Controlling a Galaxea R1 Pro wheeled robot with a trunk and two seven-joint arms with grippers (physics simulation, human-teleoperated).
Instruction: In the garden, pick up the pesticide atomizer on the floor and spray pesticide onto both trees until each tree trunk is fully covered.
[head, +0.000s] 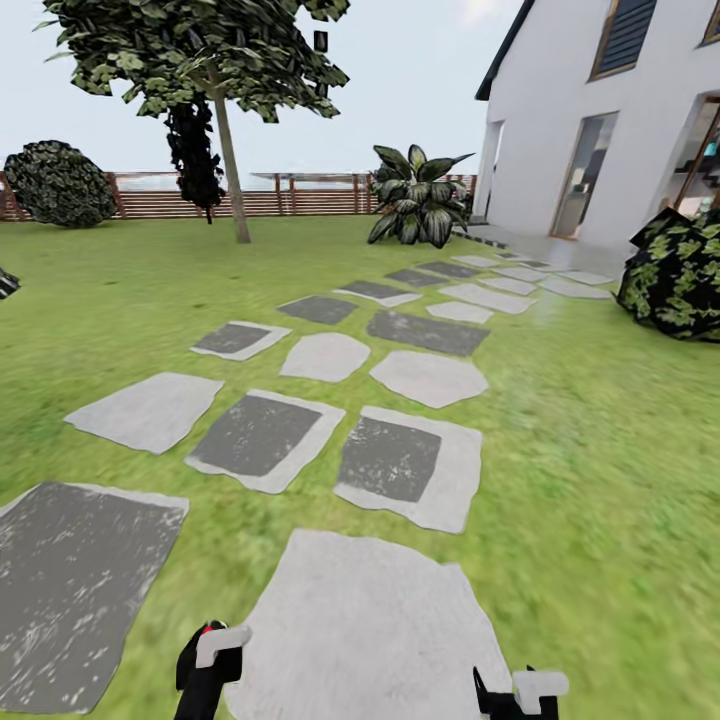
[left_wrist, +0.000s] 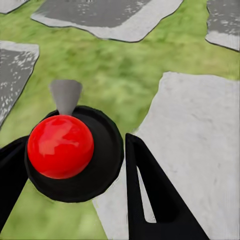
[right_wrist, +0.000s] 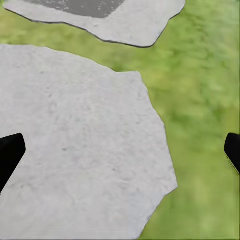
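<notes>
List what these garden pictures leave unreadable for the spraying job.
1. Atomizer: left wrist view, its red knob and black collar hide the body below.
2. Tree trunk: head view, too far and small to judge any spray cover.
3. Right gripper: right wrist view, both fingers are cut off by the picture's edges.

The round red cap (left_wrist: 60, 145) of the black atomizer looked glossy plastic; beside it, the pale stone slab (left_wrist: 195, 150) was matt and grainy, the green grass (left_wrist: 115, 75) rough.
</notes>
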